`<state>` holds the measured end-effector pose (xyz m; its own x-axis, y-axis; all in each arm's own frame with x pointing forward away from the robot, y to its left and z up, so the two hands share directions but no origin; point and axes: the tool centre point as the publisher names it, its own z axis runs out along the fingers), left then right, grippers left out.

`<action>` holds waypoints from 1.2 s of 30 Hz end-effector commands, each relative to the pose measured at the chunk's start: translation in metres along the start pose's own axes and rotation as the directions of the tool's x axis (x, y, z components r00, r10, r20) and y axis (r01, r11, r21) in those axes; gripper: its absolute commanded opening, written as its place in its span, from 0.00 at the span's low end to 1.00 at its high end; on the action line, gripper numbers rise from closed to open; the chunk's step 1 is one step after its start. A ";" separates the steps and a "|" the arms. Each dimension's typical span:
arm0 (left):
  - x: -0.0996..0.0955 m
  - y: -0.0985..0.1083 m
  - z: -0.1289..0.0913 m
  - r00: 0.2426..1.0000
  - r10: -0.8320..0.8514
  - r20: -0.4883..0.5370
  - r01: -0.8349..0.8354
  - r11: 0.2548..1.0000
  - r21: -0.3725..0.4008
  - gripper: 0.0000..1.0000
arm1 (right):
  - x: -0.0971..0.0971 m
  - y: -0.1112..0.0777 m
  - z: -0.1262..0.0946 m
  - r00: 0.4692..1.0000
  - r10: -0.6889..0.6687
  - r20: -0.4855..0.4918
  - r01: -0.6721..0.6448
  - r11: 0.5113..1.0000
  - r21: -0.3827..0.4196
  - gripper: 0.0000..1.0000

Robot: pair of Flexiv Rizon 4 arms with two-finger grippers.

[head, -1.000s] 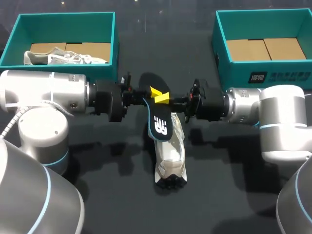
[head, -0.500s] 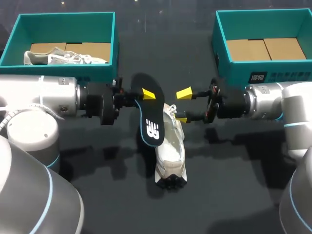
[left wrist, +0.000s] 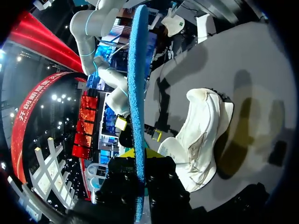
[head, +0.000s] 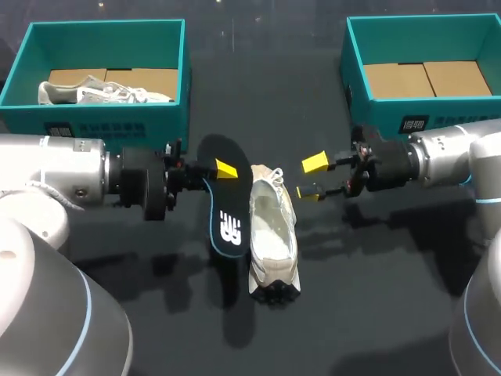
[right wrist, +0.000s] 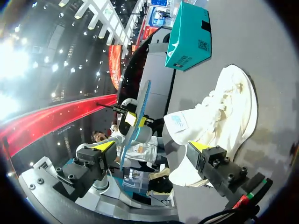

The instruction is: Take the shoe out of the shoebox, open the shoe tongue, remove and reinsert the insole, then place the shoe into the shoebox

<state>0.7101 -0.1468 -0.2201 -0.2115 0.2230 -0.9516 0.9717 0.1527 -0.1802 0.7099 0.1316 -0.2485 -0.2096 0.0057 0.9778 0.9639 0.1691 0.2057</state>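
your left claw [head: 222, 170] pinches the insole [head: 228, 227] at centre frame; right claw [head: 311, 177] gapes empty; feed it toe-first into the shoe [head: 272, 235].

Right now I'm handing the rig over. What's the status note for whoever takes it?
Left pincer: shut on the black, blue-edged foam insole, which is held off the table beside the shoe.
Right pincer: open and empty, on the shoe's other side.
White mesh sneaker: lying on the dark table between the arms, tongue lifted.
Done: the shoe is out of the box and the insole is out of the shoe.
Left: reinsert the insole, then put the shoe in a teal cardboard shoebox.
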 end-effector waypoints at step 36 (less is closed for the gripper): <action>-0.005 -0.077 -0.009 0.995 -0.003 -0.102 0.013 0.995 0.102 0.00 | -0.033 -0.039 -0.046 0.917 -0.263 0.299 0.196 0.952 0.234 1.00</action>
<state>0.6470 -0.1508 -0.2022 -0.2046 0.3196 -0.9252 0.9788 0.0662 -0.1936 0.6946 0.0834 -0.2892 -0.4290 0.2342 0.8724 0.8687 0.3716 0.3275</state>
